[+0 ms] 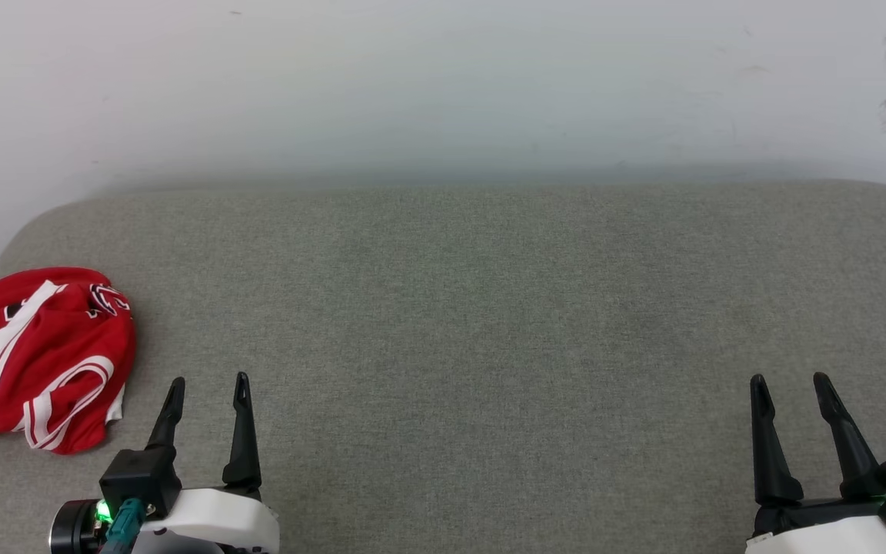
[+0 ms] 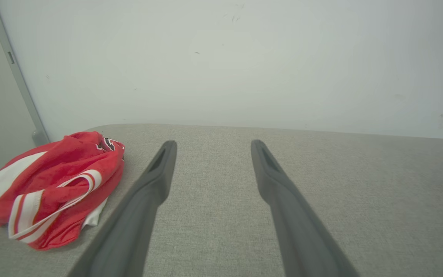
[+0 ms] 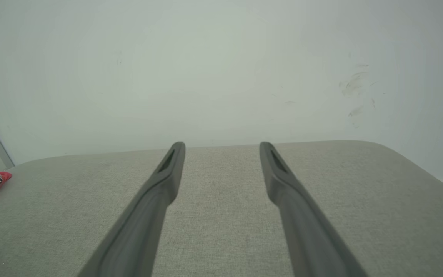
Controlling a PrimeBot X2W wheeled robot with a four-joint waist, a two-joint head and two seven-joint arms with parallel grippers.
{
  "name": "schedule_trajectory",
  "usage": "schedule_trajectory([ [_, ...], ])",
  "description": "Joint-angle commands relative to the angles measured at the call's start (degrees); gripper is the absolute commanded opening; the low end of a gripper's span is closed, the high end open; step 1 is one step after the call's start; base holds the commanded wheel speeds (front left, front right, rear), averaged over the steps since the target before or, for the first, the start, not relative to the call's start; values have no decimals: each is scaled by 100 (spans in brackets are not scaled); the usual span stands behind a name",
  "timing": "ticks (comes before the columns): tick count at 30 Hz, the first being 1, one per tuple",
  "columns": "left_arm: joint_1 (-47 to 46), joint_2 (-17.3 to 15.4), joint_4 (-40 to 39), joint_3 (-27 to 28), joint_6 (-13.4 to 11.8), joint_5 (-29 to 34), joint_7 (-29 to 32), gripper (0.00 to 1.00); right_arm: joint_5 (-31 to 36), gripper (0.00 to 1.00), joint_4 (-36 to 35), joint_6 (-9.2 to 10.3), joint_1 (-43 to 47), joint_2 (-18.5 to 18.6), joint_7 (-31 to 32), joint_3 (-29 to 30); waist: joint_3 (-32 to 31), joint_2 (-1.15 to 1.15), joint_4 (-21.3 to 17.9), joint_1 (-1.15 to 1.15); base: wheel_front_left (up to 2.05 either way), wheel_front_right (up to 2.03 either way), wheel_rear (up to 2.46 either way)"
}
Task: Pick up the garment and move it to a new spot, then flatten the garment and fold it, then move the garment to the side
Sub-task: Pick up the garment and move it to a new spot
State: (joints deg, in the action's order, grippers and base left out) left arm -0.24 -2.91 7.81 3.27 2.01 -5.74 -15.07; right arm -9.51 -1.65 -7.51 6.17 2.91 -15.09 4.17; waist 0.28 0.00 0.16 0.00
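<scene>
Crumpled red garment (image 1: 39,358) with white-and-red striped trim, heaped on the tabletop (image 1: 489,323) just left of the released left tool (image 1: 208,380); right tool (image 1: 788,378), also released, well apart.

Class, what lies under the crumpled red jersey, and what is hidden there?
The garment lies bunched on the grey fabric surface, which shows beside it. The patch directly beneath is covered by the cloth, so whether anything is tucked under its folds cannot be seen.
</scene>
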Motion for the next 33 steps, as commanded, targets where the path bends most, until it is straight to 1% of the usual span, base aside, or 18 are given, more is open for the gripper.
schedule_trajectory([
  [1, 20, 3, 14, -7, -10, -9, -16, 100, -28, 100, 23, 4, 54, -5, -12, 5, 4, 0, 4, 0, 0, 0, 0],
  [10, 4, 3, 51, 1, -38, -13, -16, 100, -51, 100, 47, 4, 84, -5, -12, -9, 14, 0, 48, 0, 0, 0, 0],
  [15, -58, 2, 83, 28, -5, -1, -16, 100, -40, 100, 64, 4, 73, -5, -12, -63, 25, 0, 200, 0, 0, 0, 0],
  [22, -108, 3, 125, 113, 18, -7, -16, 100, -50, 100, 82, 4, 96, -4, -12, -119, 24, 0, 582, 0, 0, 0, 0],
  [23, -108, 3, 125, 113, 18, -7, -16, 100, -50, 100, 82, 4, 96, -4, -12, -119, 24, 0, 582, 0, 0, 0, 0],
  [33, -135, 3, 179, 267, 48, 47, -16, 100, -4, 100, 89, 4, 126, -5, -12, -206, 40, 0, 1348, 0, 0, 0, 0],
])
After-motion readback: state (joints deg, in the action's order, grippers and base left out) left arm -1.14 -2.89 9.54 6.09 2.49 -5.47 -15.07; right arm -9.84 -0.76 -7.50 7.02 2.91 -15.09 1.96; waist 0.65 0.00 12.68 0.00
